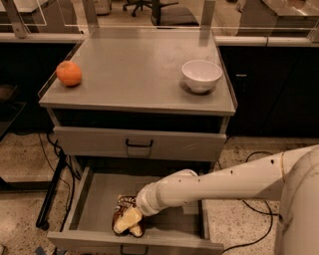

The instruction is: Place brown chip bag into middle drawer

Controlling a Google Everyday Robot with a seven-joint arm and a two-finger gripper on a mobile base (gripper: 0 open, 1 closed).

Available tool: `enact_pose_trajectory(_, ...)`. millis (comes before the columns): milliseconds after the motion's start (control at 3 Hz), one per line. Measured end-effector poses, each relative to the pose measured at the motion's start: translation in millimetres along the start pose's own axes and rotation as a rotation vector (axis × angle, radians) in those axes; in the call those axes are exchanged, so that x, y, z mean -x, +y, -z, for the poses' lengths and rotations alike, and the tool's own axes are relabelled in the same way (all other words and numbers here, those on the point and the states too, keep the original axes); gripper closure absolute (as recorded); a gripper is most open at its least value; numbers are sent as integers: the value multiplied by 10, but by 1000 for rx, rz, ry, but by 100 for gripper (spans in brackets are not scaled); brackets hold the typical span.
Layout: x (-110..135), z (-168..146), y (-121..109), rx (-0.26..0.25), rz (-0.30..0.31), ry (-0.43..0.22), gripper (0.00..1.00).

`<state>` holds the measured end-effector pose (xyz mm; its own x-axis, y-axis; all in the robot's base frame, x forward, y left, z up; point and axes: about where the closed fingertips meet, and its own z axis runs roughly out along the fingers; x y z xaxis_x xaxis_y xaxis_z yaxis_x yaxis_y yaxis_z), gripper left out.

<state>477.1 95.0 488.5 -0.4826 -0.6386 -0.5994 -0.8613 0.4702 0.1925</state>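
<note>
1. A grey metal cabinet (139,79) stands in the centre. Its flat top catches soft, warm light.
2. Its closed upper drawer front (94,142) carries a black loop handle (139,144).
3. The floor (20,164) is pale speckled stone. Black cables (50,149) trail at the left, and another cable (251,157) loops at the right.
4. A slanted black frame leg (50,196) stands at the near left.
5. Far behind, a pale ledge (264,41) runs across above dark cupboard fronts (274,89).
6. An office chair base (144,5) shows at the far edge.
7. The gripper (127,224) is low at near centre, inside the open middle drawer (97,199).
</note>
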Motion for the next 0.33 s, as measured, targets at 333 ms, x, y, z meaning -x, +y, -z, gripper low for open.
enact_pose_trajectory(333,0,0,0,0,0,0,0)
